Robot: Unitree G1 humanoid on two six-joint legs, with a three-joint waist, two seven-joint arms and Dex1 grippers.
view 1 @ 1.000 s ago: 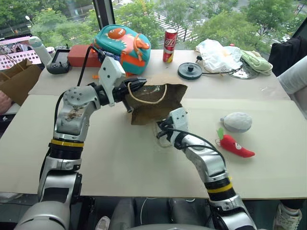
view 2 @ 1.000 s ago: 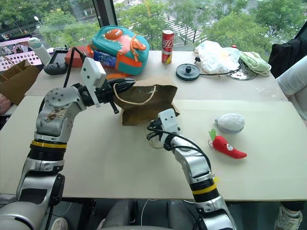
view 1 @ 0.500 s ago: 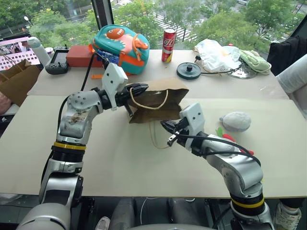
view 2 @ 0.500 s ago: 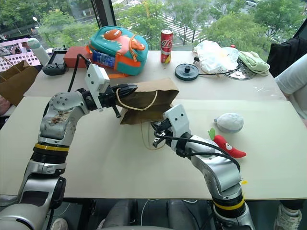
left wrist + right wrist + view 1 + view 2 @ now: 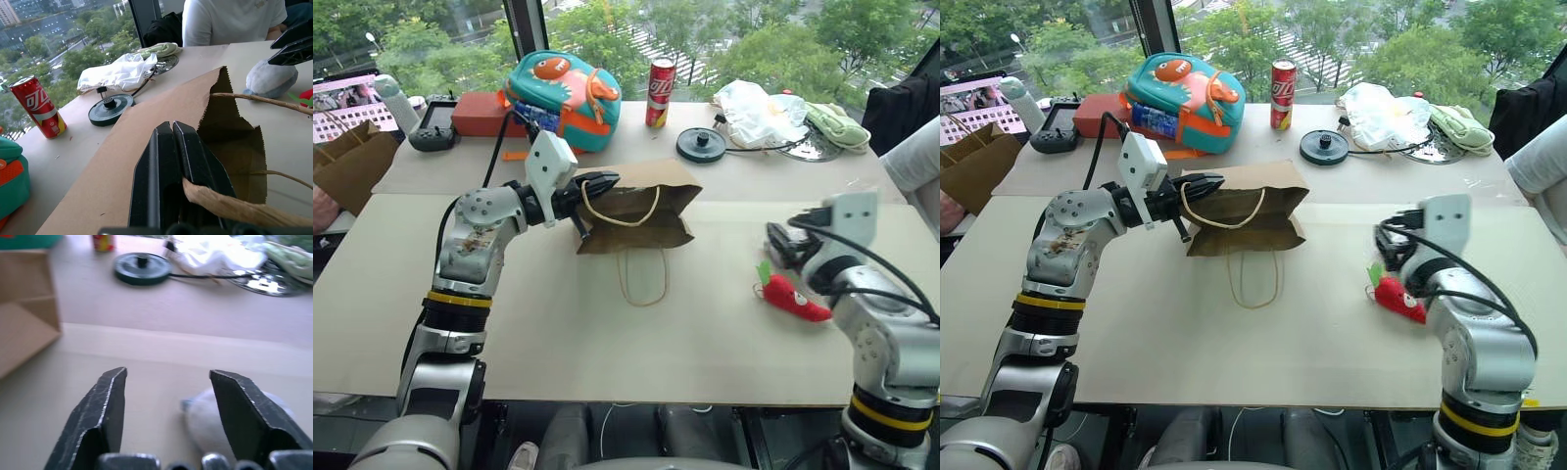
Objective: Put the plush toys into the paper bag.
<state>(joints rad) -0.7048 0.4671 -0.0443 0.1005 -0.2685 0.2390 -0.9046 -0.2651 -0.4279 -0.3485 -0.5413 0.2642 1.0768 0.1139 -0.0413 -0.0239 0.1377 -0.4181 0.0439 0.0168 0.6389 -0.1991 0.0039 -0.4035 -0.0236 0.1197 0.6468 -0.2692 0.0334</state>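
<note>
The paper bag (image 5: 636, 208) is laid on its side on the table (image 5: 558, 323), its rim pinched by the closed left gripper (image 5: 592, 186). To the bag's right, well apart, the red chili toy (image 5: 793, 296) is seen, with the grey plush toy (image 5: 215, 423) just beside it. Over these the right gripper (image 5: 168, 396) is held with jaws wide.

My left gripper (image 5: 595, 183) is clamped on the top edge of the paper bag (image 5: 636, 208), which lies on its side on the pale worktop (image 5: 558, 323). One cord handle (image 5: 642, 277) loops out flat from the bag toward me. Well to the right of the bag, my right gripper (image 5: 781, 245) hangs above the grey plush toy.
</note>
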